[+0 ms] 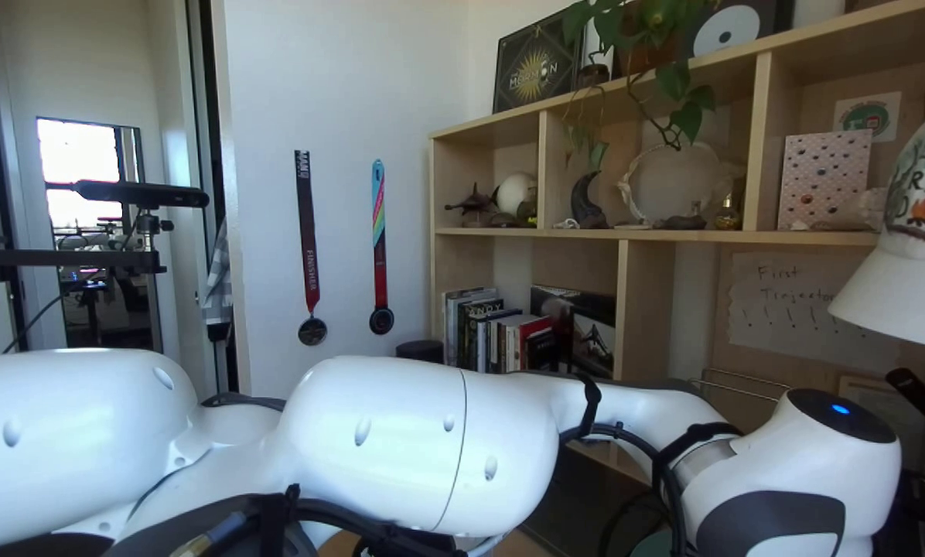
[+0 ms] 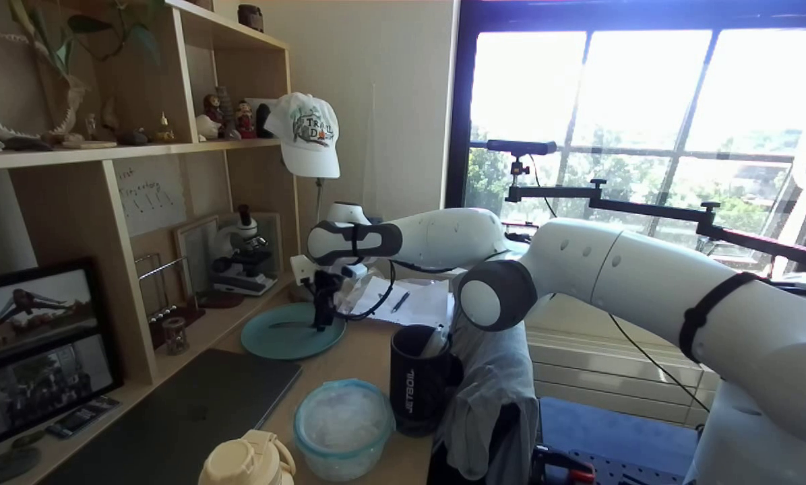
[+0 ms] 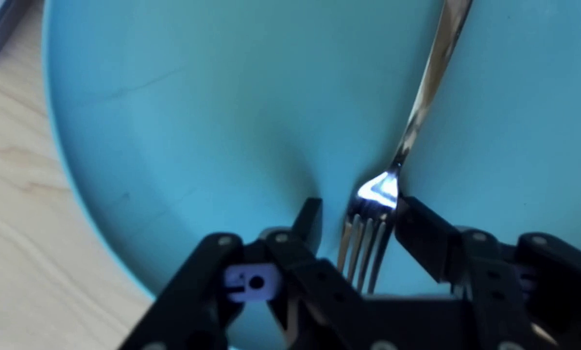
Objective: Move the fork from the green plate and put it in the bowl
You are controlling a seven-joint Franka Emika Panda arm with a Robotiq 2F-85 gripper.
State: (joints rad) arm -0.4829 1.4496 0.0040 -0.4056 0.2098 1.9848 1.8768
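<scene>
Fork (image 3: 413, 124) on plate (image 3: 198, 146) — bowl (image 2: 341, 463) apart

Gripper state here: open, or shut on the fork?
Open. In the wrist view, the gripper stands spread around the fork, and a strip of green plate shows between the fork and one finger.

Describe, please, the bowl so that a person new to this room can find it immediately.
In an exterior view, start at the wooden desk beside the shelves. Near the bottom of that picture, look between the cream bottle and the black mug marked JETBOIL: there sits the bowl. Unlike these opaque neighbours, it is see-through, with a light-blue rim.
</scene>
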